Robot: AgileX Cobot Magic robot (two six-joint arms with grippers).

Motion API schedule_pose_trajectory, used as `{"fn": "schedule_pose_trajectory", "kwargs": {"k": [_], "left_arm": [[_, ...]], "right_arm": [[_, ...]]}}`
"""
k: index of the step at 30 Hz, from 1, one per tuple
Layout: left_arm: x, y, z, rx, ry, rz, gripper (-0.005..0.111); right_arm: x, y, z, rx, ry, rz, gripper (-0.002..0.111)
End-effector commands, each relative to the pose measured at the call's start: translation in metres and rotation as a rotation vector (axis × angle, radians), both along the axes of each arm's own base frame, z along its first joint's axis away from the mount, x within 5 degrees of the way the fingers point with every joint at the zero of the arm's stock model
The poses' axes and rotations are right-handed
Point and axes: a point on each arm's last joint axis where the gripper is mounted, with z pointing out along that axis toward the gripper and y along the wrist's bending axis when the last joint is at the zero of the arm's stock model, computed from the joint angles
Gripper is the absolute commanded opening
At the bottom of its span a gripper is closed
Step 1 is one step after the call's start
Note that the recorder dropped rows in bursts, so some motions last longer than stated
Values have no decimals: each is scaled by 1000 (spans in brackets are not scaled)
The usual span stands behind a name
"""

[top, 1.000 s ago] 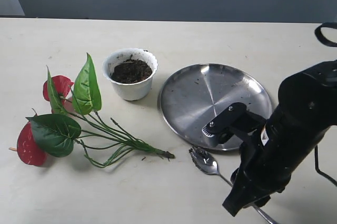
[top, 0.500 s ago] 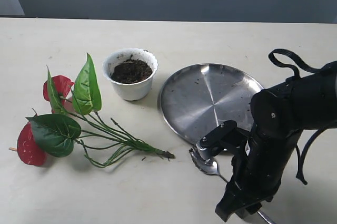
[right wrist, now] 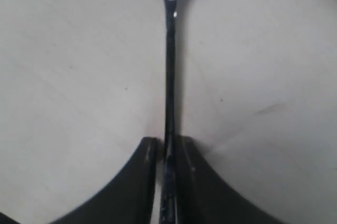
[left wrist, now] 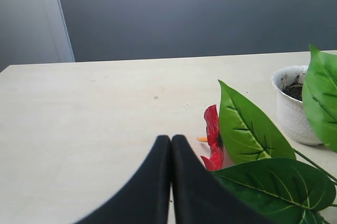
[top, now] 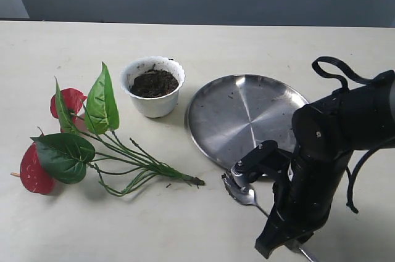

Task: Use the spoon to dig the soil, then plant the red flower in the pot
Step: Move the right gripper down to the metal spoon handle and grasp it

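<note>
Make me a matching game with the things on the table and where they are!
Things:
1. soil
2. spoon
3. red flower
4. steel plate

Places or states:
A. lying flat on the table, left of the pot
B. inside the white pot
C. handle pinched by the right hand
D. round, shiny, nearly bare, right of the pot

Pairs: 1-B, 2-C, 3-A, 4-D
</note>
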Motion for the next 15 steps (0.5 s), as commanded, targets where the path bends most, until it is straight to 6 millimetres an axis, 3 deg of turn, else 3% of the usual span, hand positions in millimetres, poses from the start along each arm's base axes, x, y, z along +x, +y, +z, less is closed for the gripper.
{"fn": "schedule_pose_trajectory", "kwargs": {"k": [1, 4, 15], "left_arm": [[0, 0, 1, -1, -5, -2, 0], [0, 0, 1, -1, -5, -2, 0], [0, 0, 1, -1, -5, -2, 0]], "right_arm": [[-4, -2, -8, -23, 30, 0, 6], [-4, -2, -8, -28, 35, 12, -1], [-19, 4, 0, -50, 15, 143, -1]]}}
